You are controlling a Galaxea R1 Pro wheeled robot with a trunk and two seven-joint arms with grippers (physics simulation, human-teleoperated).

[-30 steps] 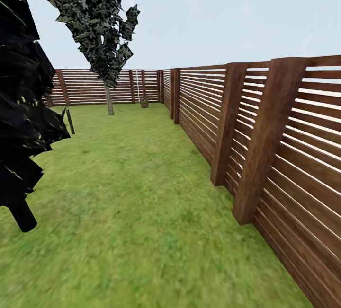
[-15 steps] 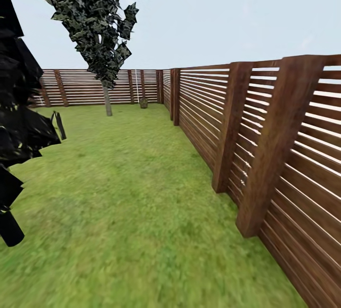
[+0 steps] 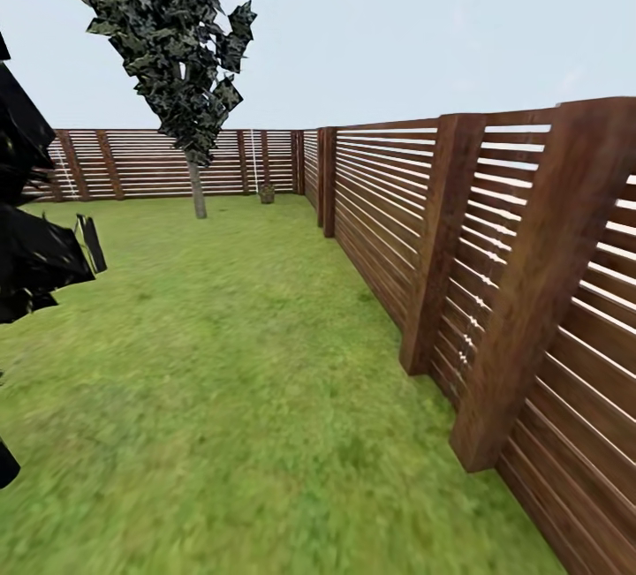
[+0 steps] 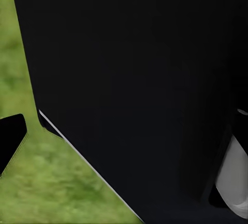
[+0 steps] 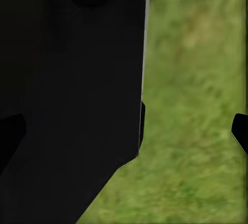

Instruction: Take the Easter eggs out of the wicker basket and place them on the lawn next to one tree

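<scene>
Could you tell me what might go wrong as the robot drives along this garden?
The wooden fence runs close along the robot's right, so its base or right arm could clip a post. The dark tree crowds the left. The small brown object by the far fence is too distant to identify as the basket.

Fenced garden, lawn (image 3: pixel 238 363), slatted wooden fence (image 3: pixel 389 204), trees (image 3: pixel 177 54)

Matte black body panels (image 4: pixel 134 79)

Lay wide and green, short-grassed lawn (image 3: pixel 238 363), running along the brown slatted fence; stood far off near the corner, small brown wicker basket (image 3: pixel 267 193), upright.
</scene>
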